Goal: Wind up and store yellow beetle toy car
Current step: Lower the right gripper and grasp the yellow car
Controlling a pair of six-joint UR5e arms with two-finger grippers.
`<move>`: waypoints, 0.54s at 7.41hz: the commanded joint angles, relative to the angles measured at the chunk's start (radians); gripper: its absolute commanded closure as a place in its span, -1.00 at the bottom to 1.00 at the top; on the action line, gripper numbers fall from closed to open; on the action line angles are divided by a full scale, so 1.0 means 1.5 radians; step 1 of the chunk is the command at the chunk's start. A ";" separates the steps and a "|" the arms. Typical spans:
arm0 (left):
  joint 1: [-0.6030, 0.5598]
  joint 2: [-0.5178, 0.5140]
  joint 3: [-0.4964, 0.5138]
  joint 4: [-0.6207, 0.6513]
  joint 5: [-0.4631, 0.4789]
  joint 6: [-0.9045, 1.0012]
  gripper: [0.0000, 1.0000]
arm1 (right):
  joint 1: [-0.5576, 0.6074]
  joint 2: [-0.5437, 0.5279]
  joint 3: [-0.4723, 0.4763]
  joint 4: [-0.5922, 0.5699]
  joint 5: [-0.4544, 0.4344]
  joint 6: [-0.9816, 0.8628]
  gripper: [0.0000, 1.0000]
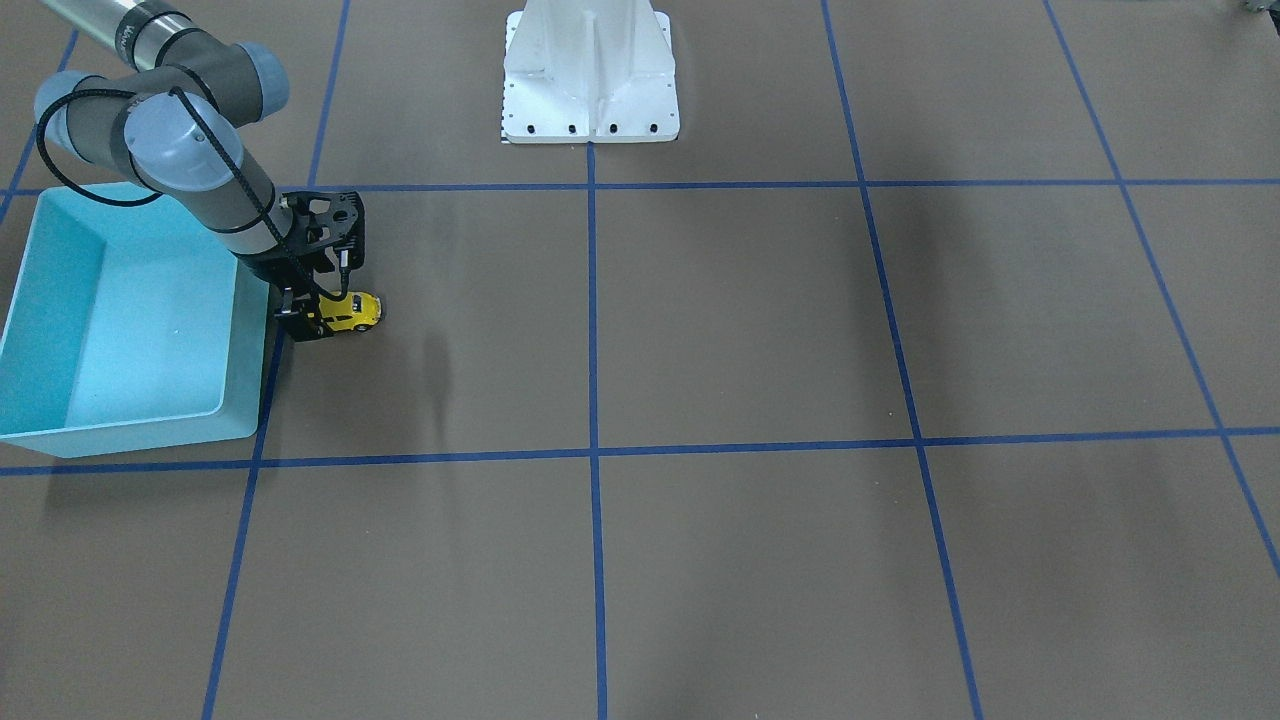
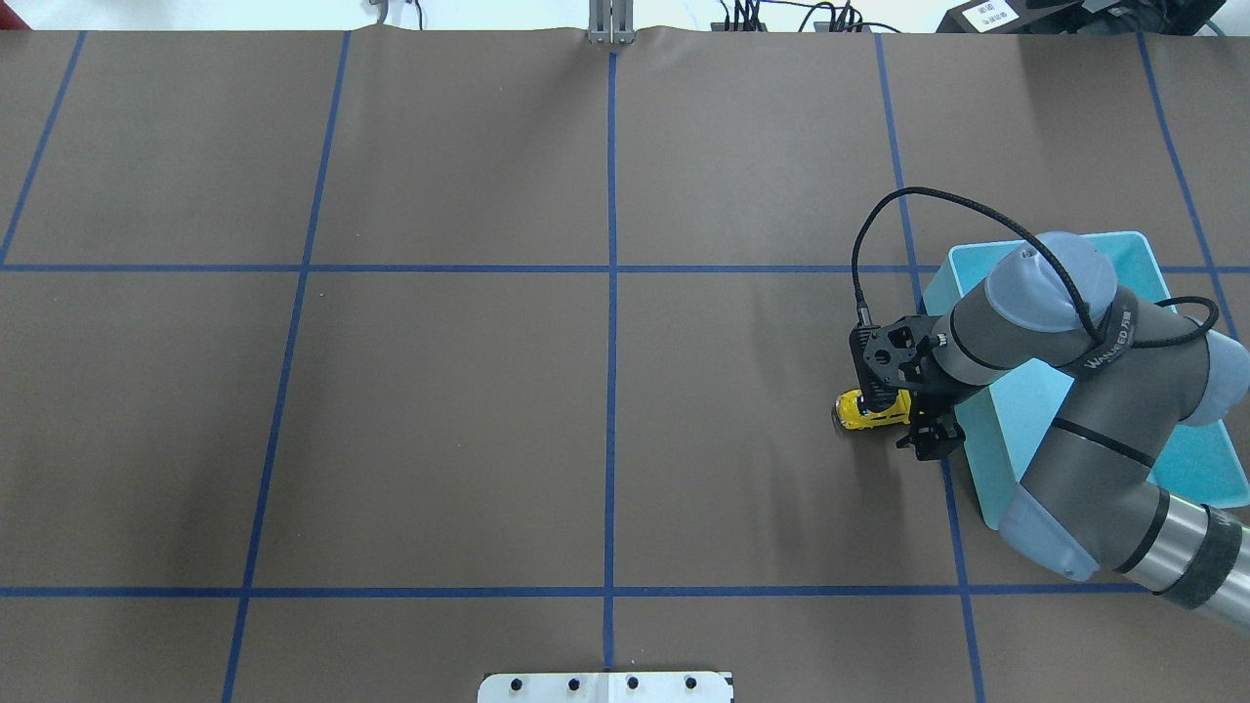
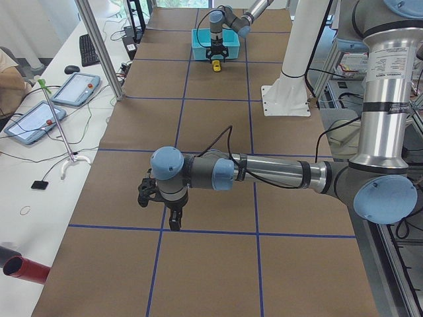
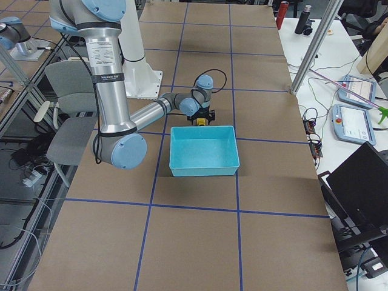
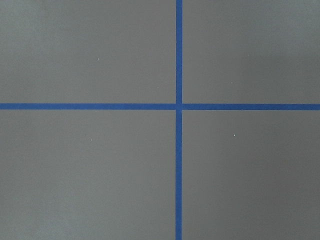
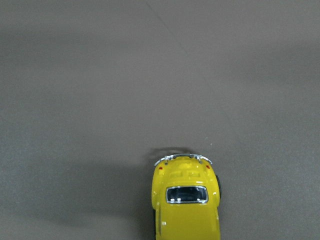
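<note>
just one yellow beetle toy car (image 1: 352, 313), right gripper (image 1: 318, 322) jaws open over it; left jaws unclear.

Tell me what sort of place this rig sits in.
Most likely a robotics lab or data-collection workcell: the brown table is marked with a blue tape grid, teach pendants lie on a side bench, and the right gripper works the yellow beetle toy car beside a light blue bin.

Even overhead light is falling softly; the table (image 1: 760, 320) is carrying faint blurred shadows, darkest toward nine o'clock.
</note>
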 commanded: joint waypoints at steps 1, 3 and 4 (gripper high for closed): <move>0.001 0.006 -0.004 -0.003 0.000 0.006 -1.00 | -0.003 0.003 -0.011 0.014 -0.005 0.000 -0.91; 0.001 0.012 0.004 0.004 -0.004 0.118 -1.00 | -0.003 0.002 -0.015 0.027 -0.006 -0.002 0.60; 0.001 0.011 0.003 0.004 -0.007 0.117 -1.00 | -0.002 0.001 -0.014 0.027 -0.003 -0.003 1.00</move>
